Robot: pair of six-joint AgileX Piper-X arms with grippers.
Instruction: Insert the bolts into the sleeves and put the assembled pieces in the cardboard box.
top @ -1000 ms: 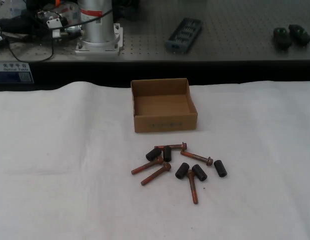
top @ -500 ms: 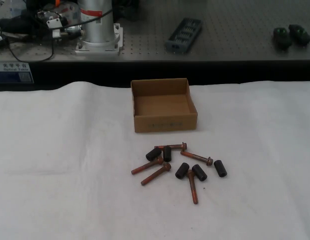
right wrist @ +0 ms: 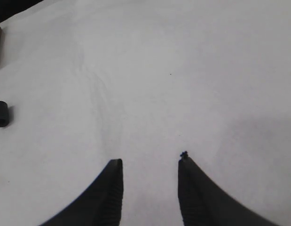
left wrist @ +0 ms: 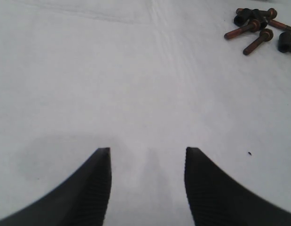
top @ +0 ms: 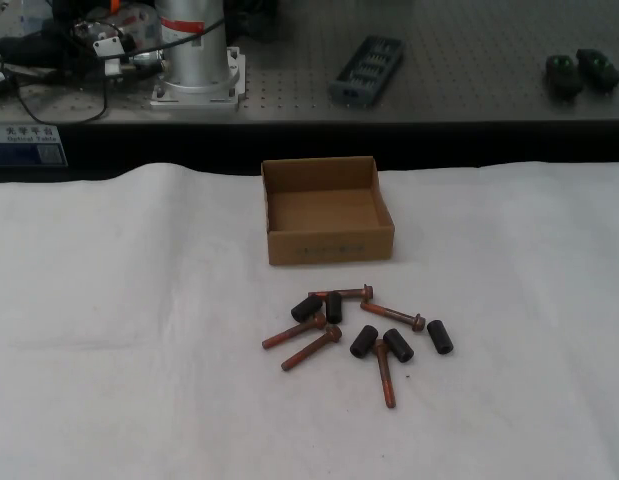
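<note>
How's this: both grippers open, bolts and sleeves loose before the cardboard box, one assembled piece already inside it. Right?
No: the high view shows the cardboard box empty. The left gripper and right gripper are open; bolts and sleeves lie loose before it.

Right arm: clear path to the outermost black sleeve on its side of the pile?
Probably yes. The sleeve lies by itself, with bare white cloth between it and the right arm's jaws, which stand open. Nothing sits in between; the cardboard box is farther back.
</note>
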